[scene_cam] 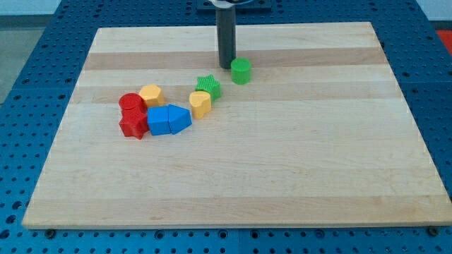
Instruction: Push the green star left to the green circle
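Note:
The green star (209, 86) lies near the middle of the wooden board (282, 155), touching the yellow heart (200, 104) below it. The green circle (241, 70) stands up and to the right of the star, a small gap apart. My tip (226, 66) touches the board just left of the green circle and above and to the right of the star.
A cluster lies at the view's left: a yellow hexagon (151, 94), a red cylinder (131, 104), a red star (133, 125), a blue cube (159, 121) and a blue wedge-shaped block (179, 118). Blue perforated table (28, 85) surrounds the board.

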Motion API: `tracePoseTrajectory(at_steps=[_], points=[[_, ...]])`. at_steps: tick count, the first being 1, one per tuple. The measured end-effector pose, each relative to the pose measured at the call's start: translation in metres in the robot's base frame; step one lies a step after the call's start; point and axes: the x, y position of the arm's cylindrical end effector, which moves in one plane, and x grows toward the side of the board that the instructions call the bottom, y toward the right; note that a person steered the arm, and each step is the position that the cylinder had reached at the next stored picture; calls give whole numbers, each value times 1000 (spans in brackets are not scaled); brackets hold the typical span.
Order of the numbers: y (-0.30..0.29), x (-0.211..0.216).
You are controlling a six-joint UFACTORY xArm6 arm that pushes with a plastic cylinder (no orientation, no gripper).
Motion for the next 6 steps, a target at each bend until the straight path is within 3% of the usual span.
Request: tracePoseTrajectory(at_steps=[1, 2, 3, 4, 5, 6], points=[[25, 25], [8, 24], [-60, -4], [-110, 1], [-125, 38], [-91, 52]])
